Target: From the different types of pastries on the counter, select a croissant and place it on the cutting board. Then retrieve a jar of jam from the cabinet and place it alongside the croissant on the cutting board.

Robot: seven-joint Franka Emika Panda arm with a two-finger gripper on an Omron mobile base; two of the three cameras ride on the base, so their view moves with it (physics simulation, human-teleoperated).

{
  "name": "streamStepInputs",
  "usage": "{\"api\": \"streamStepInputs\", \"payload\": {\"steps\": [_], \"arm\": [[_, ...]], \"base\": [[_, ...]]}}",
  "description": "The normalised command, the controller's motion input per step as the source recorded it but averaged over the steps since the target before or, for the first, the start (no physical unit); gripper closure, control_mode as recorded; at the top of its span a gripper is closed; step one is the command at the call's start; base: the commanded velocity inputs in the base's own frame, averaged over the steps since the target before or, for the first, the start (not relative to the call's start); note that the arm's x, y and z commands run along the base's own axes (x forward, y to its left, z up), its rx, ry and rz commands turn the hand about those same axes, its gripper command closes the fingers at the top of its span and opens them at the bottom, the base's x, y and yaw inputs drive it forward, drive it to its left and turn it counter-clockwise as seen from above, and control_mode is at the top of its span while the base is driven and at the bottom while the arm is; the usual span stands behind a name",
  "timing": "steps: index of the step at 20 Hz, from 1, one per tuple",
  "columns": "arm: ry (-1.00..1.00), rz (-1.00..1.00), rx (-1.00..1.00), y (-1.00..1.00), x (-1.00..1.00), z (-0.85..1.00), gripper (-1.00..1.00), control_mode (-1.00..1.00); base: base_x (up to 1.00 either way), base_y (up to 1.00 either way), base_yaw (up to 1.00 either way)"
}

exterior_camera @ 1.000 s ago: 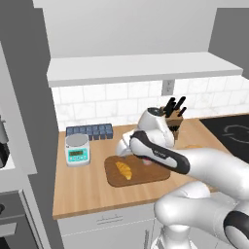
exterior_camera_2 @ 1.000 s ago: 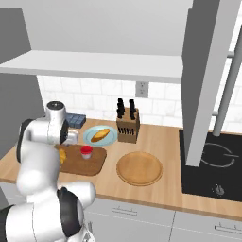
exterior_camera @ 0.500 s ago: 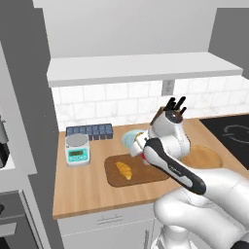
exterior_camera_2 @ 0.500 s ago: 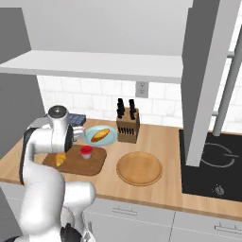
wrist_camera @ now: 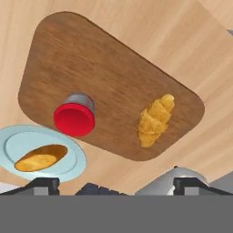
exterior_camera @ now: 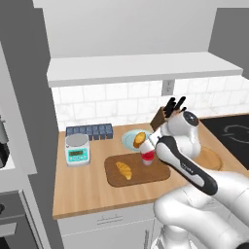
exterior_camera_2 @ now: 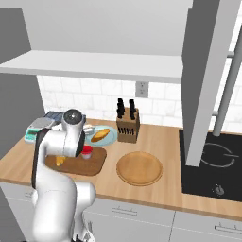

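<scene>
On cutting board (wrist_camera: 109, 68): unlabelled jar of jam (wrist_camera: 75, 114), croissant (wrist_camera: 154, 119).

Glossy white rounded arm (exterior_camera: 194, 170) segments, dark grey joint bands, round grey-capped wrist joint, small dark fingertips (wrist_camera: 43, 184).

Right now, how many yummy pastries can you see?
2: the croissant lies on the cutting board, and the bun sits on the blue plate beside it.

On the cutting board (wrist_camera: 104, 73), bare wood lies open between jar of jam (wrist_camera: 75, 117) at nine o'clock and croissant (wrist_camera: 154, 120) at three
</scene>
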Motion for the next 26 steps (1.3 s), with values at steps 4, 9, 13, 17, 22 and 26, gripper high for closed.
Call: {"api": "streamStepInputs", "payload": {"steps": [4, 9, 13, 17, 22, 26], "arm": [[0.02, -0.02, -0.07, -0.23, 0.54, 0.21, -1.0, -1.0], [0.0, -0.09, -0.13, -0.28, 0.48, 0.11, -1.0, -1.0], [0.0, -0.15, -0.13, -0.38, 0.3, 0.13, -1.0, -1.0], [0.0, -0.14, -0.07, -0.72, 0.11, 0.02, -1.0, -1.0], [0.0, -0.16, 0.0, -0.85, -0.03, 0.0, -1.0, -1.0], [0.01, -0.1, 0.0, -0.85, -0.05, 0.0, -1.0, -1.0]], "base": [[0.0, 0.0, 0.0], [0.0, 0.0, 0.0], [0.0, 0.0, 0.0], [0.0, 0.0, 0.0], [0.0, 0.0, 0.0], [0.0, 0.0, 0.0]]}}
